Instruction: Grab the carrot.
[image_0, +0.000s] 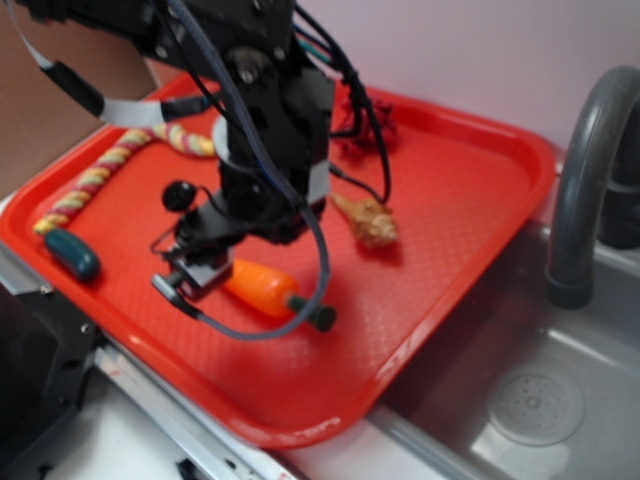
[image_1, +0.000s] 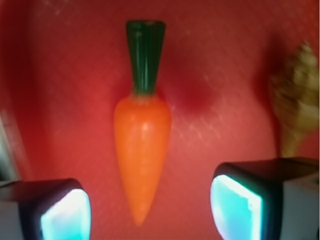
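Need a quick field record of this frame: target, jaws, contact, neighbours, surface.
target: carrot, lying flat, tip toward the wrist camera, green stem away
gripper: open, jaws either side of the carrot's tip
contact: none visible, gaps on both sides
neighbours: seashell apart from the carrot; teal piece near the tray edge; striped rope at the back
surface: red tray beside a sink
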